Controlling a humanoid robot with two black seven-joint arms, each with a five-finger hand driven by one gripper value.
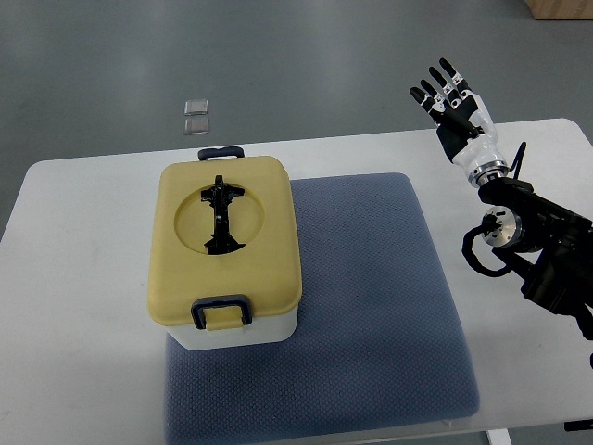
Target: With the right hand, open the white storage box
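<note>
**Storage box shut, right hand raised well off to the side**

Storage box (pixel 227 250) sits on the left part of the blue-grey mat (pixel 371 306), its left side hanging over onto the bare white table (pixel 74 278). You see a white body under a yellow lid (pixel 185 278); the lid is down. A black folding handle (pixel 220 220) lies flat in the round recess at the lid's centre. One dark latch (pixel 220 311) is on the near edge, and a second latch (pixel 220 152) shows at the far edge.

Your right hand (pixel 454 104) is well apart from the box, up over the table's far right corner. Its fingers (pixel 435 85) are spread wide and straight, pointing away from you, and they hold nothing. The right arm (pixel 528 232) runs in from the right edge.

Beyond the table, on the grey floor, two small clear squares (pixel 195 115) lie just beside each other.
</note>
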